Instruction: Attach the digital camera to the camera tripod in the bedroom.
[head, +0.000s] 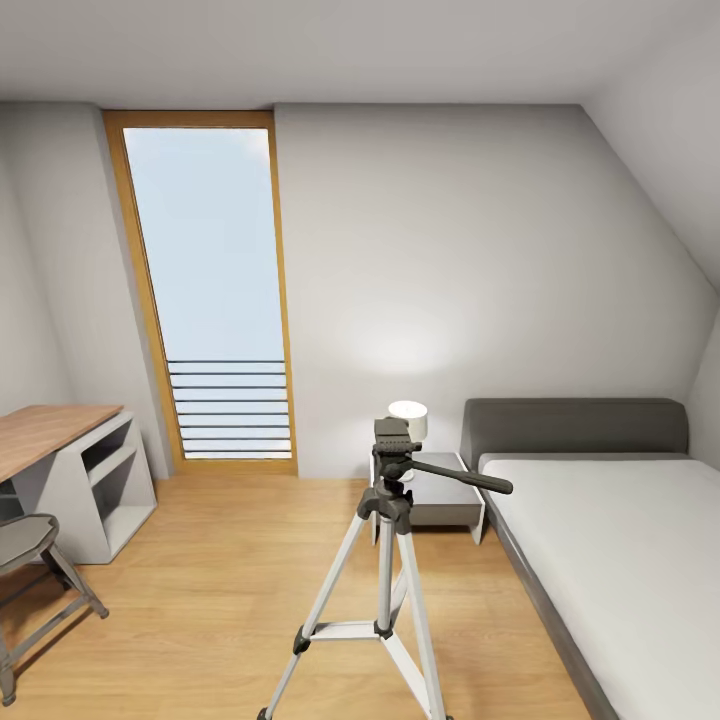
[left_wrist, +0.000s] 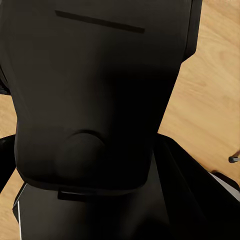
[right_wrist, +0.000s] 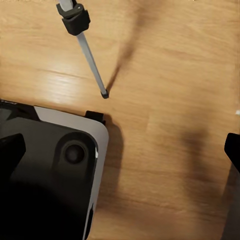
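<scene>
Silver-grey camera tripod (head: 385, 560) reached in bedroom, head bare; digital camera in left claw, attachment pending; right claw empty.

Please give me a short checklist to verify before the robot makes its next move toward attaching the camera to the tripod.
1. Tripod located: ok, it stands upright on the wood floor, ahead of the robot.
2. Tripod head free to receive a camera: ok, nothing is mounted on it.
3. Digital camera located: ok, the left wrist view gives me its place.
4. Camera held in either gripper: ok, it is between the left gripper's fingers.
5. Room around the tripod: ok, the bed and nightstand stand behind and to the right, the desk to the left.
</scene>
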